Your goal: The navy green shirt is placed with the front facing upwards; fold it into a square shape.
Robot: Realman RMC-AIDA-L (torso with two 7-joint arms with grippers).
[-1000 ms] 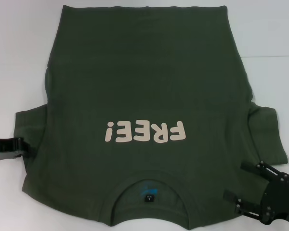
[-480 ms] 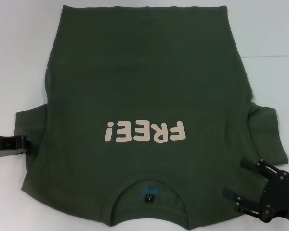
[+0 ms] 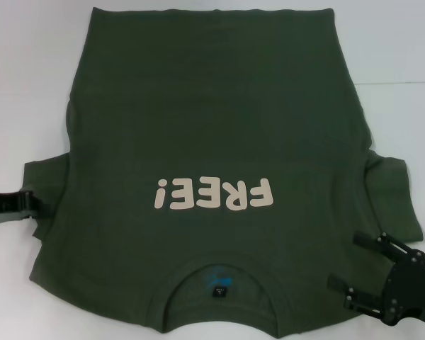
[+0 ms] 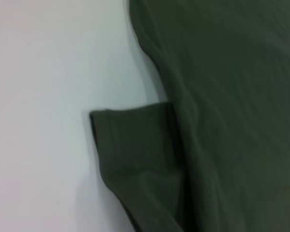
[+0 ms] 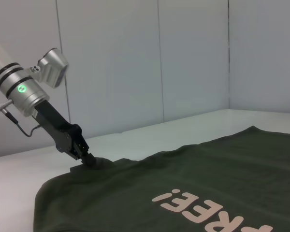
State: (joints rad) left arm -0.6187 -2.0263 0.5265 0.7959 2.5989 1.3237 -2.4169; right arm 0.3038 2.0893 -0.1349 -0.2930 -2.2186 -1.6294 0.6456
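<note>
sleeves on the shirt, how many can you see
2. The left sleeve lies at the navy green shirt's left edge, where the left tool meets it; the right sleeve lies beside the right tool.

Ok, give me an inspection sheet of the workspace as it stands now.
Surface: white table, bare around the shirt.
Job's things: navy green shirt flat, front up, FREE! lettering showing, collar nearest the robot, unfolded.
Clutter: nothing seen.
Grippers: left gripper at the shirt's left sleeve, tips on the sleeve's edge; right gripper open over the right shoulder.
Cables: thin cable on the left arm.
Surroundings: pale wall panels behind.
</note>
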